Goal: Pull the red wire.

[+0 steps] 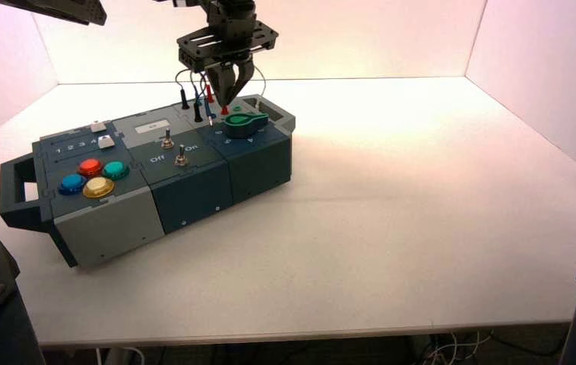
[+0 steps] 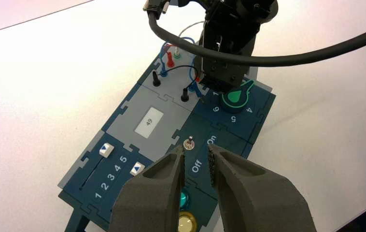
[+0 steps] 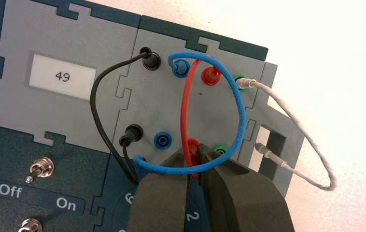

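The red wire (image 3: 185, 111) arches between two red plugs on the box's grey socket panel (image 3: 152, 111). My right gripper (image 3: 194, 157) stands over the panel's near row, next to the green knob (image 1: 245, 122). Its fingers are closed on the near red plug (image 3: 193, 146). The far red plug (image 3: 211, 76) sits in its socket. The blue wire (image 3: 240, 111) crosses in front of the fingertips. In the high view the right gripper (image 1: 224, 97) points down at the box's far right corner. My left gripper (image 2: 195, 152) is open and empty, held high above the toggle switches.
The box (image 1: 194, 198) lies turned on the white table. A black wire (image 3: 94, 106) and a white wire (image 3: 311, 145) also arch from the panel. A display reads 49 (image 3: 63, 76). Two toggle switches (image 1: 167, 141), coloured buttons (image 1: 90, 166) and sliders (image 1: 105, 141) lie further left.
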